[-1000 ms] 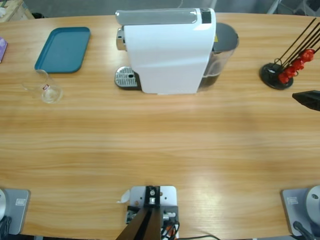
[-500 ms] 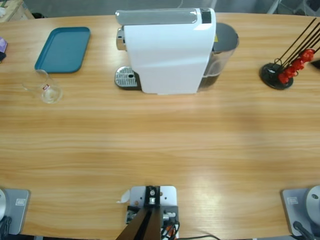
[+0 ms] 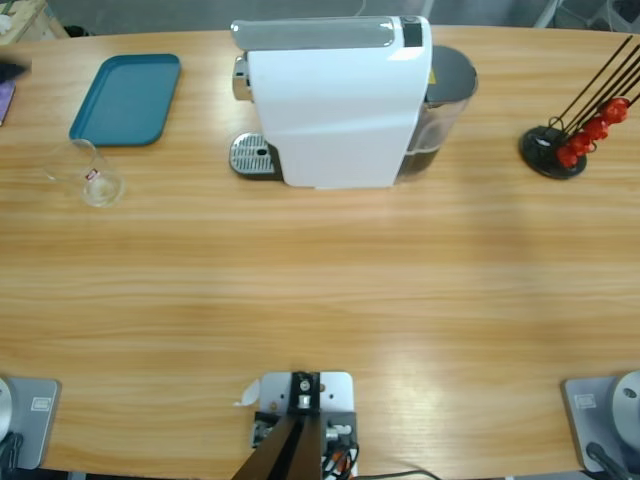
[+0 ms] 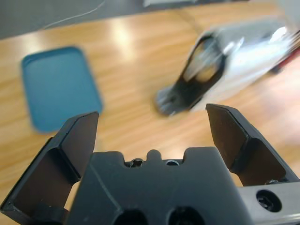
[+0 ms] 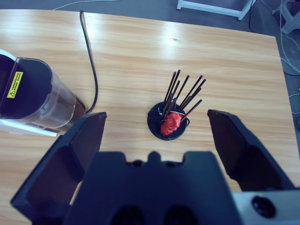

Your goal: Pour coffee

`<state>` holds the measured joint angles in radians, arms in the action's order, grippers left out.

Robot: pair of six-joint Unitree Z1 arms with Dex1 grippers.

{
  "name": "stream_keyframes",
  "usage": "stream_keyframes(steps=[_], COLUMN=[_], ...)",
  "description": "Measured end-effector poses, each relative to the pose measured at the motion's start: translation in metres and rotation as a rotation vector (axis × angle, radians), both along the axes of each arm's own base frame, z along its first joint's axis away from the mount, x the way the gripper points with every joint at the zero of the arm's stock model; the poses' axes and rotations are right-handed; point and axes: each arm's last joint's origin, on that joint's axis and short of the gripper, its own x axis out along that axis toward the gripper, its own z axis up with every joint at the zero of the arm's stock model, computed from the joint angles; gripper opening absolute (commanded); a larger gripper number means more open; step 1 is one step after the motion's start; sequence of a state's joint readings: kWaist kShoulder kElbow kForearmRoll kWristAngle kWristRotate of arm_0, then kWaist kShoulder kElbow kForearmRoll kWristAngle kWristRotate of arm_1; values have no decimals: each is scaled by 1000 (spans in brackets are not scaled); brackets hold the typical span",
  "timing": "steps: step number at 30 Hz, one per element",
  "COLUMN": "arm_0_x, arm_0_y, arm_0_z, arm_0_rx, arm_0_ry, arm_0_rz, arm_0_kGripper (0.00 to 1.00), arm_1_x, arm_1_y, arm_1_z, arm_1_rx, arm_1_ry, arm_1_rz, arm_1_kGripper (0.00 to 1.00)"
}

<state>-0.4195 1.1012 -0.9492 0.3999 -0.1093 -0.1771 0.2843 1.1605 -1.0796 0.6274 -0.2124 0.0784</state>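
No coffee shows in any view. An empty clear glass lies on the table at the left, below a teal tray. The white coffee machine stands at the back middle, its drip grate bare. My left gripper is open and holds nothing; it hovers above the table, facing the teal tray and the blurred coffee machine. My right gripper is also open and holds nothing, high above the table, facing the black stand of sticks.
A black stand of dark sticks with red pieces stands at the right, also seen as the stand. A black cable runs from behind the machine. A dark blurred tip shows at the left edge, above a purple object.
The black gripper at the high view's right edge moved up and out of that view. A dark tip at the left edge moved upward.
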Motion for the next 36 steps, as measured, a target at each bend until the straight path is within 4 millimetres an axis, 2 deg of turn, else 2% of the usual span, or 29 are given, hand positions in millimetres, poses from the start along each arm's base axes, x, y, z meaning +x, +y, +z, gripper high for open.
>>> stream_keyframes(steps=[3, 5, 7, 11, 14, 16, 17, 25, 31, 36], arm_0_x=[27, 45, 63, 91, 107, 116, 120, 140, 150, 160], arm_0_y=[-15, -26, -36, -54, -66, -72, -76, -98, -103, -108], arm_0_z=[25, 31, 29, 18, 15, 11, 9, 2, -14, -25], arm_0_rx=[-120, -198, -248, -304, -323, -329, -333, -369, -353, -347], arm_0_ry=[31, 85, 151, 250, 283, 307, 318, 394, 443, 478], arm_0_rz=[10, 10, 9, -35, -73, -98, -112, -225, -214, -200], arm_0_kGripper=[973, 973, 968, 814, 807, 838, 904, 886, 801, 627], arm_1_x=[-5, -14, -28, -57, -71, -75, -76, -81, -82, -83], arm_1_y=[-1, -2, -4, -7, -8, -6, -6, -7, -7, -8], arm_1_z=[-5, -13, -21, -35, -41, -42, -43, -43, -44, -46], arm_1_rx=[-5, -12, -16, -13, -1, 5, 5, 5, 6, 6], arm_1_ry=[16, 40, 58, 78, 68, 67, 68, 56, 52, 53], arm_1_rz=[1, 12, 28, 85, 140, 180, 191, 208, 208, 208], arm_1_kGripper=[964, 964, 964, 964, 964, 964, 961, 959, 959, 959])
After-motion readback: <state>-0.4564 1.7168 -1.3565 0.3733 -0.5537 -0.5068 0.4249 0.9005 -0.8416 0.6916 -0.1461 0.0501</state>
